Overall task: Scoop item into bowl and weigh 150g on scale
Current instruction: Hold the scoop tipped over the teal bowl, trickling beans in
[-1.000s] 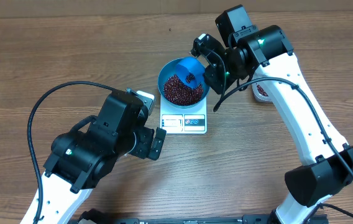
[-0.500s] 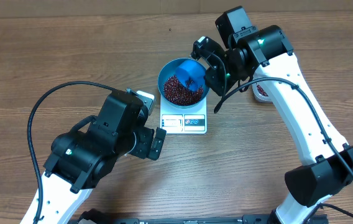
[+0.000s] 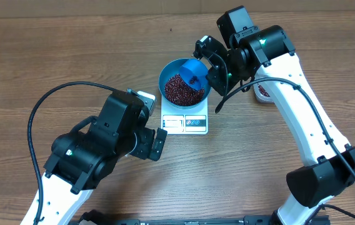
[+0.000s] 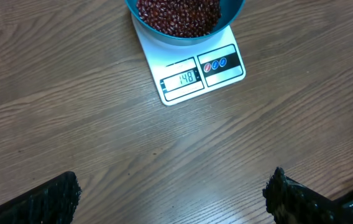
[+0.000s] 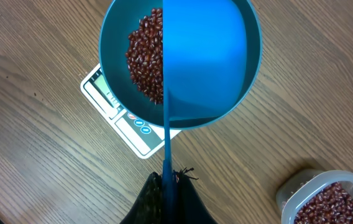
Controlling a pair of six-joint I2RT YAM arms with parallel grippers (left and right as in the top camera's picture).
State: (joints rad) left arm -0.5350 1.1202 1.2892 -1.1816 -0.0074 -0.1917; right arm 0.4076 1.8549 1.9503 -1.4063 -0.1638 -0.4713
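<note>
Overhead, we see the wooden table with both arms reaching toward its middle. The left gripper hangs high over bare wood just in front of the scale. In the left wrist view its two dark fingers stand wide apart with nothing between them, so this claw is released. The right gripper sits at the bowl's far right edge. In the right wrist view we see its jaws clenched on the thin handle of the blue scoop.

The teal bowl stands on the white scale, overhanging the platform so that only the front strip with display and buttons shows. In the left wrist view the display reads 148. The clear plastic tub, partly filled with beans, sits on the table to the right of the scale, near but apart from it.

The scoop is held above the bowl's right half, hiding that side in the right wrist view. The red-brown beans lie heaped inside the bowl.
</note>
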